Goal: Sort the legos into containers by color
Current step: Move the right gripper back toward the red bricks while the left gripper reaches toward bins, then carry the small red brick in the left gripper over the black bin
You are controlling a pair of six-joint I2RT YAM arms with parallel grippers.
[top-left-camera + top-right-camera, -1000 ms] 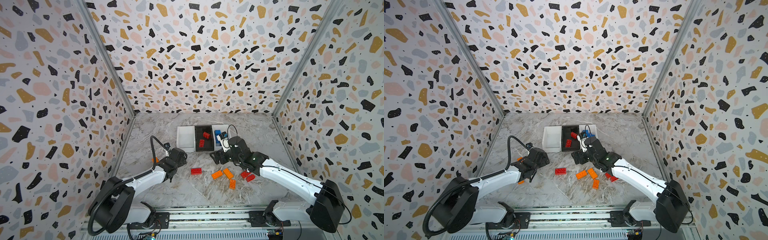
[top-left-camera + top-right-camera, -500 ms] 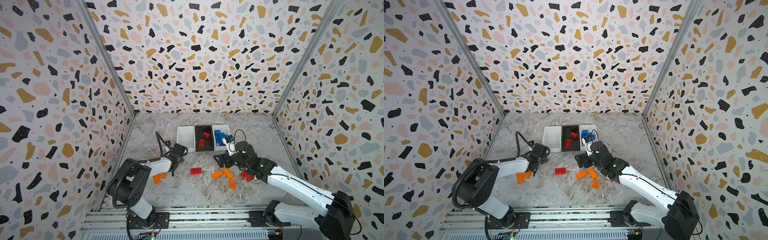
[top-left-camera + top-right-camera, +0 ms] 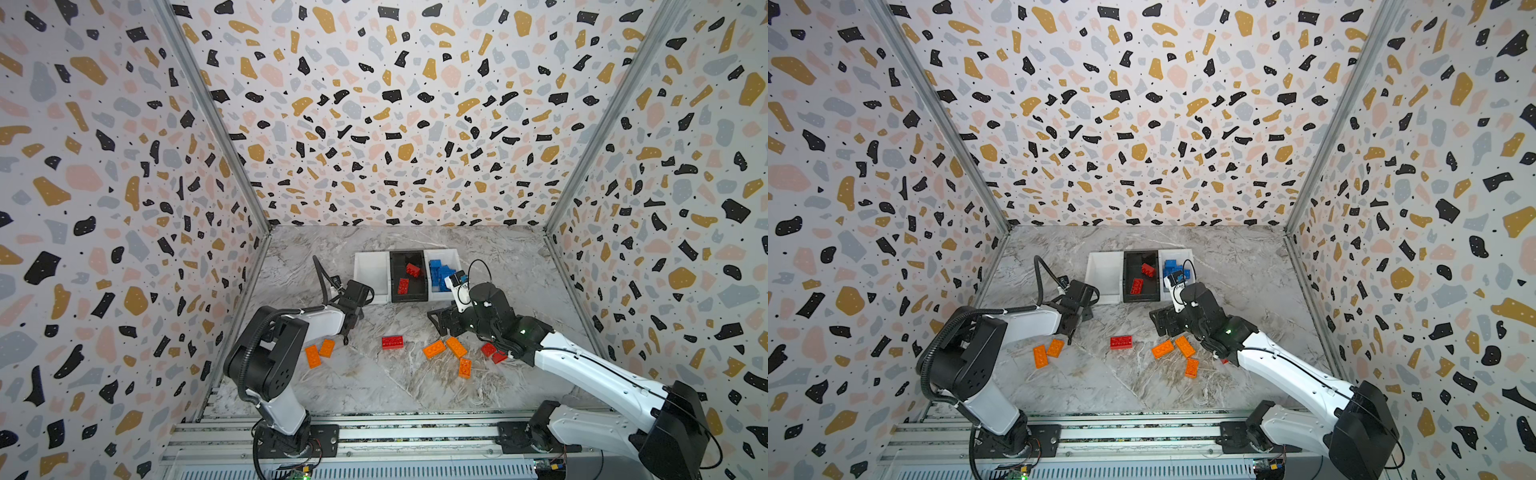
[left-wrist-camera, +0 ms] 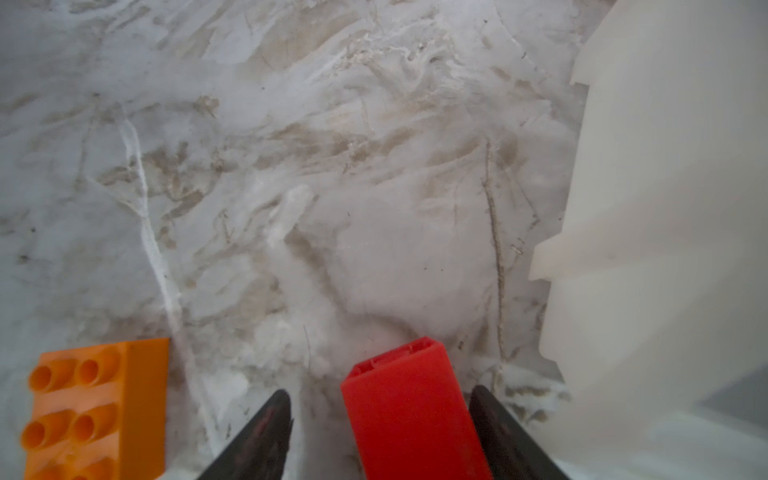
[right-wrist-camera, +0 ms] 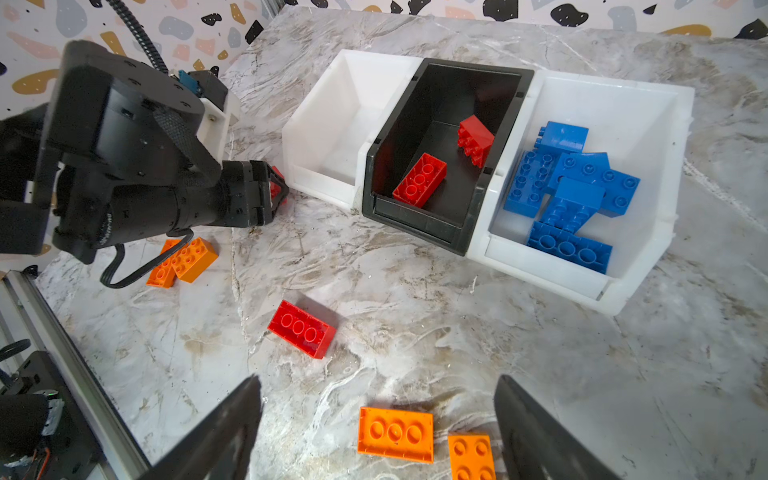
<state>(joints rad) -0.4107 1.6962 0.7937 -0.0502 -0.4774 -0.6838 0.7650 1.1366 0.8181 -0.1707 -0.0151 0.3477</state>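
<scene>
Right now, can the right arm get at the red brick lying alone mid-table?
Probably yes: the open right hand hovers close to that red brick, only bare table between them; the left hand is away by the empty white bin.

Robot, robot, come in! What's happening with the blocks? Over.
Left gripper around red plastic brick, gap one side. Right gripper open, near orange plastic bricks. Empty white plastic bin beside left gripper.

No legible text anywhere in view — only tiny white lettering on the left arm's black wrist housing [image 5: 106, 227], too blurred to read
</scene>
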